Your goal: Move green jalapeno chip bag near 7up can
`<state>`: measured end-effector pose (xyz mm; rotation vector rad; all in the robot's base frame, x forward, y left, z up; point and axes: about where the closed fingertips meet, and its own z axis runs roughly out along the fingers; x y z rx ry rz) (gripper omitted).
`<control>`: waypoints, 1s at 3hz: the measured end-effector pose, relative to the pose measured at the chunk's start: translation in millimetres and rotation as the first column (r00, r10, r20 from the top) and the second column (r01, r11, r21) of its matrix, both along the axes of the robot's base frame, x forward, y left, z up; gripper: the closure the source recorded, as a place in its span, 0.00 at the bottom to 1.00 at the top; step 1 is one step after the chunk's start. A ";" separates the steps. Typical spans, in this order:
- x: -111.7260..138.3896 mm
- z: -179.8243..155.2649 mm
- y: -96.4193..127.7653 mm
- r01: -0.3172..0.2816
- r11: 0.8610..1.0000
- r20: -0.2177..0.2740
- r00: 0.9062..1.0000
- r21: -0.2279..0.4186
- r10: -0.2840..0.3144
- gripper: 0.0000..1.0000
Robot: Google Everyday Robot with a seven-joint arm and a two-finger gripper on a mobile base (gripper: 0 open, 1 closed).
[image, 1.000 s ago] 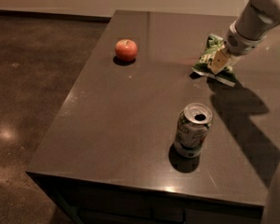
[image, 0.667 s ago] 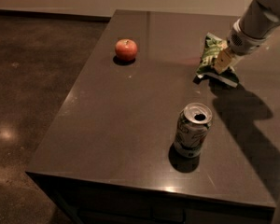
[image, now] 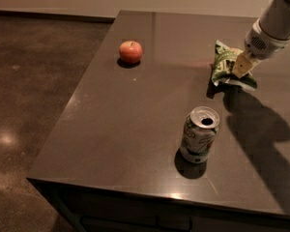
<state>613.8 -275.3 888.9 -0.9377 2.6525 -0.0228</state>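
— What's nearest?
— The can (image: 199, 135), upright on the table (image: 111, 129) close to the front edge, its opened top showing.

— And the bag (image: 224, 62)?
— Behind the can and a little to the right, apart from it. It stands tilted on end, crumpled, with a dark shadow on the table just under it.

— Where's the gripper (image: 241, 65)?
— At the bag's right side. The arm (image: 275, 25) comes down from the upper right corner, and the pale fingers are closed on the bag's edge, pinching it.

— Is the bag resting on the table?
— Can't say; its lower edge meets its own shadow.

— Anything farther back?
— An apple (image: 130, 51), well to the left, near the table's left edge.
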 end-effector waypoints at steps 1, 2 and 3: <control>-29.6 5.7 3.5 -0.097 0.995 -0.013 0.995 -0.013 0.097 1.00; -59.9 9.7 11.5 -0.210 0.978 -0.022 0.978 -0.007 0.210 1.00; -88.5 10.6 23.1 -0.316 0.949 -0.026 0.948 0.026 0.316 1.00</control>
